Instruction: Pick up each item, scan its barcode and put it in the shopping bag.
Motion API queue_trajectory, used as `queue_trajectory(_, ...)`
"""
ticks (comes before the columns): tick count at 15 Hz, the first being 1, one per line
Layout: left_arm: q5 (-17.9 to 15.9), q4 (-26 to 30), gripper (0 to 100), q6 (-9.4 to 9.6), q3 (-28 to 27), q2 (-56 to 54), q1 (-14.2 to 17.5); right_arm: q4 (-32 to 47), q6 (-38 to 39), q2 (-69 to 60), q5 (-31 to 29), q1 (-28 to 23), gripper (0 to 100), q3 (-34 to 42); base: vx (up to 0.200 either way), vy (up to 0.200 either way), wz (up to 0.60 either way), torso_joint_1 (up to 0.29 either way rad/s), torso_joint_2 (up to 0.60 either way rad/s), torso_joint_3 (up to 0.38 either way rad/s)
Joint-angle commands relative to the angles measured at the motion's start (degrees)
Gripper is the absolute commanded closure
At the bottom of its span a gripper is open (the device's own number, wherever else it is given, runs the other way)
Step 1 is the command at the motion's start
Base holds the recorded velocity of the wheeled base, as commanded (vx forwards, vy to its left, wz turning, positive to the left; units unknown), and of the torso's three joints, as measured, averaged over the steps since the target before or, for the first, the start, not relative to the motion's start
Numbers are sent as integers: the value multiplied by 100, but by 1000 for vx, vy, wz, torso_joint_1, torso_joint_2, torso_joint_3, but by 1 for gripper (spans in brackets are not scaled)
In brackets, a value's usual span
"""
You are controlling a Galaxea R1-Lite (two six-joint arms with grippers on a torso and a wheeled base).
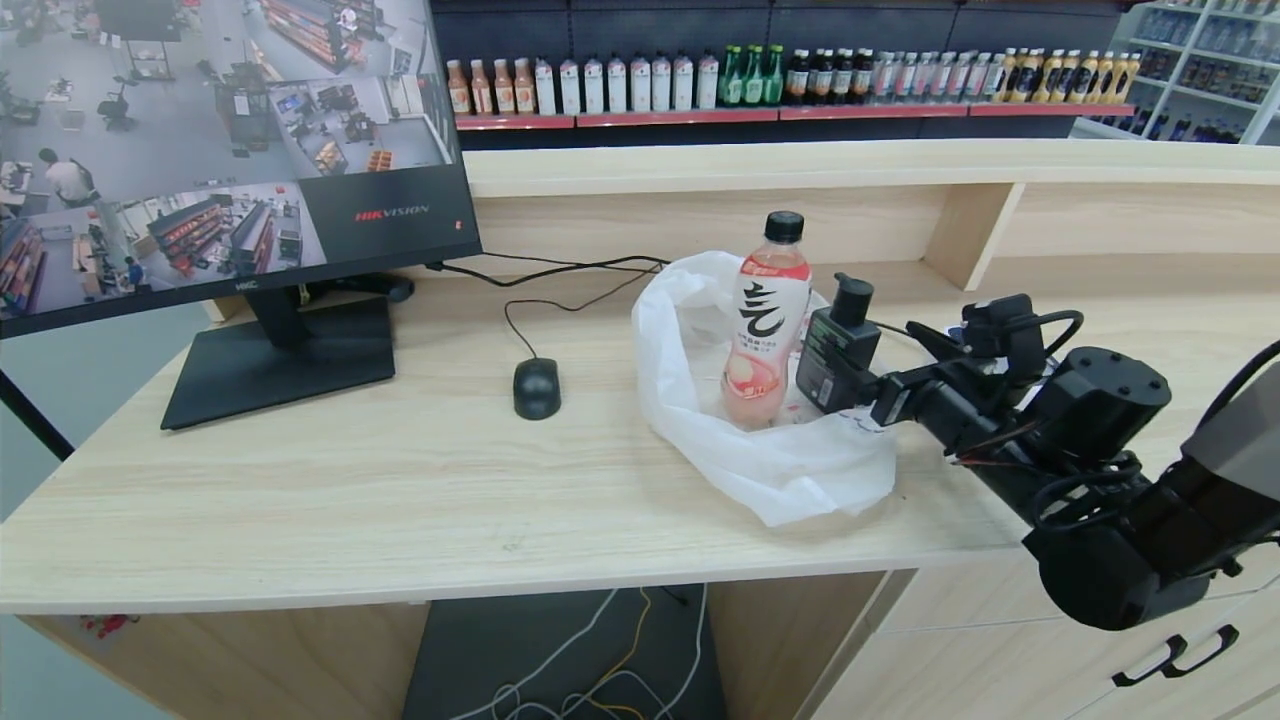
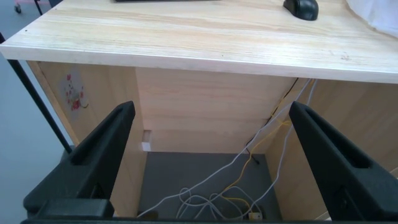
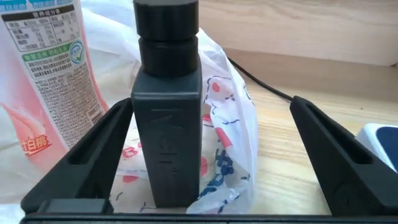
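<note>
**Toward the counter's right end: dark bottle upright between spread fingers**

Toward the right end of the wooden counter point(image 1: 400, 480), a white shopping bag point(image 1: 780, 470) lies open and crumpled. A pink drink bottle point(image 1: 765, 320) with a black cap stands upright inside it. Just beside that bottle, at the bag's right edge, a dark square bottle point(image 1: 838, 350) with a black cap also stands upright. Its base rests on printed bag plastic, and I cannot tell whether it sits fully inside the opening.

The right gripper point(image 3: 208, 149) is level with this dark bottle, released, with one finger on each side. The bottle stands nearer one finger, and a gap shows on the other side.

The left gripper point(image 2: 211, 162) hangs higher than the counter top, fingers wide apart and holding nothing. It faces the recess under the counter, where loose cables point(image 2: 217, 199) lie.

A black mouse point(image 1: 537, 388) sits near the counter's middle, left of the bag. A monitor point(image 1: 220, 130) stands at the back left corner. Behind the counter, a shelf point(image 1: 790, 112) carries a row of bottles.
</note>
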Motion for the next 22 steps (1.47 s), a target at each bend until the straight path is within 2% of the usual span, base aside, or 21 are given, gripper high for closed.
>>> queue_trajectory(1, 3, 0, 0, -2, 0, 0, 1, -8, 5, -665, 2, -5, 0, 503, 0, 0, 0, 0, 0, 0)
queue_trajectory(4, 3, 0, 0, -2, 0, 0, 1, -8, -3, -1562, 2, 4, 0, 1241, 0, 0, 0, 0, 0, 0)
queue_trajectory(8, 3, 0, 0, -2, 0, 0, 1, -8, -39, -3627, 2, 12, 0, 3324, 0, 0, 0, 0, 0, 0)
queue_trajectory(10, 3, 0, 0, -2, 0, 0, 1, -8, -47, -4401, -60, 4, 0, 3957, 0, 0, 0, 0, 0, 0)
queue_trajectory(12, 3, 0, 0, -2, 0, 0, 1, -8, -47, -4708, -262, 4, 0, 3957, 0, 0, 0, 0, 0, 0)
queue_trajectory(13, 3, 0, 0, -2, 0, 0, 1, 581, -65, -5121, -587, 4, 0, 3957, 0, 0, 0, 0, 0, 0)
queue_trajectory(15, 3, 0, 0, -2, 0, 0, 1, 2128, -109, -6141, -702, 4, 0, 3957, 0, 0, 0, 0, 0, 0)
queue_trajectory(18, 3, 0, 0, 7, 0, 0, 1, 5766, -469, -8918, -658, 39, 0, 3931, 0, 0, 0, 0, 0, 0)
queue_trajectory(19, 3, 0, 0, 7, 0, 0, 1, 6390, -469, -9402, -640, 48, 0, 3887, 0, 0, 0, 0, 0, 0)
queue_trajectory(20, 3, 0, 0, -2, 0, 0, 1, 7876, -478, -10632, -587, 65, 0, 3737, 0, 0, 0, 0, 0, 0)
queue_trajectory(21, 3, 0, 0, -2, 0, 0, 1, 8429, -478, -11098, -587, 65, 0, 3693, 0, 0, 0, 0, 0, 0)
queue_trajectory(22, 3, 0, 0, -2, 0, 0, 1, 8552, -496, -11168, -596, 56, 0, 3799, 0, 0, 0, 0, 0, 0)
